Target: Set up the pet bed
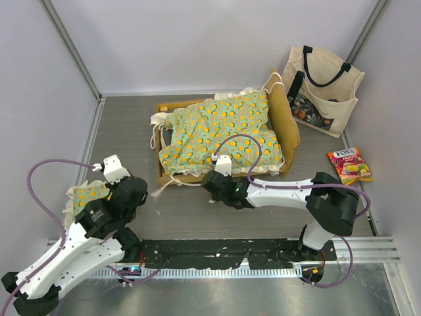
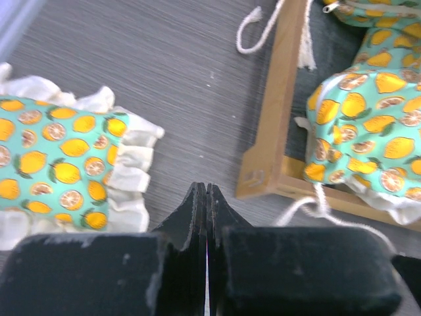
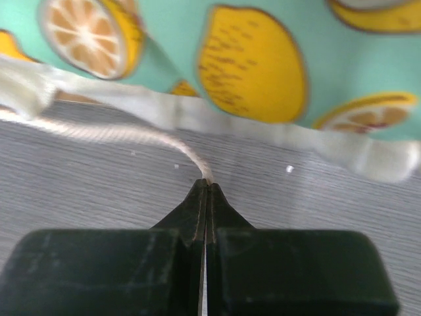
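The pet bed's light-wood frame (image 1: pixel 160 172) lies at the middle of the table, its curved headboard (image 1: pixel 287 125) to the right. The green orange-print mattress cushion (image 1: pixel 220 131) sits crumpled inside it, spilling over the front rail. My right gripper (image 1: pixel 209 185) is low at the bed's front edge, shut on a white tie string (image 3: pixel 131 135) of the cushion (image 3: pixel 263 59); the string runs straight into the right gripper (image 3: pixel 206 186). My left gripper (image 2: pixel 206 189) is shut and empty, just off the frame's front-left corner (image 2: pixel 263 174).
The small matching ruffled pillow (image 1: pixel 85 194) lies left of my left gripper (image 1: pixel 139 189). A cream tote bag (image 1: pixel 322 89) stands at the back right. A candy packet (image 1: pixel 350 164) lies right of the bed. Loose ties (image 2: pixel 309 205) hang over the frame's front rail.
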Controlling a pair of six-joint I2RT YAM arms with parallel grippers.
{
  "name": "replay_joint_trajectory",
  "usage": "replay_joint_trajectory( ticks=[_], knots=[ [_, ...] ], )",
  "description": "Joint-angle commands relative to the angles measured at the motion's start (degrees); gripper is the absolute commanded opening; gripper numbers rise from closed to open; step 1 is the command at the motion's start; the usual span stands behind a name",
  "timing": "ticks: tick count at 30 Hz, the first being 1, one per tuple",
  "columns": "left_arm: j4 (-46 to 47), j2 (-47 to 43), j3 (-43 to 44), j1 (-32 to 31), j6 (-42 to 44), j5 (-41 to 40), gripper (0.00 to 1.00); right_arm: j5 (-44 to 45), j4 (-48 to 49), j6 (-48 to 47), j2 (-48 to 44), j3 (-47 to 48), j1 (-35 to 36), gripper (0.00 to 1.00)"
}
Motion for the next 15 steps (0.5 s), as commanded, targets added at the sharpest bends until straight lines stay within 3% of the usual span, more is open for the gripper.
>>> replay_joint_trajectory(
  ticks=[1, 6, 10, 11, 12, 14, 15],
  knots=[
    [4.2, 3.7, 2.3, 3.9, 9.0, -0.3, 0.0, 6.3, -3.9, 2.9, -3.3, -1.4, -0.2, 0.01],
    [11.3, 7.7, 2.2, 14.0, 18.0, 9.4, 0.0, 7.1, -3.5, 3.2, -5.5, -3.4, -0.3, 0.01],
    [16.2, 9.2, 0.9, 17.9, 19.3, 19.1, 0.0, 3.6, -0.6, 1.1, -4.5, -2.7, 0.2, 0.01],
    [18.6, 9.5, -0.7, 18.0, 19.5, 24.8, 0.0, 2.8, -0.3, 0.6, -3.4, -2.2, 0.3, 0.01],
    [20.1, 9.6, -1.8, 18.0, 19.2, 27.5, 0.04, 2.4, 0.1, -0.2, -2.9, -1.8, 0.3, 0.01],
    [26.0, 9.7, -6.0, 17.8, 17.2, 34.4, 0.22, 1.1, 0.5, -0.9, -1.7, -0.5, 0.4, 0.01],
    [27.2, 9.8, -7.3, 17.9, 15.6, 37.9, 0.22, 0.8, 1.1, -1.3, -1.4, -0.3, 0.3, 0.01]
  ],
)
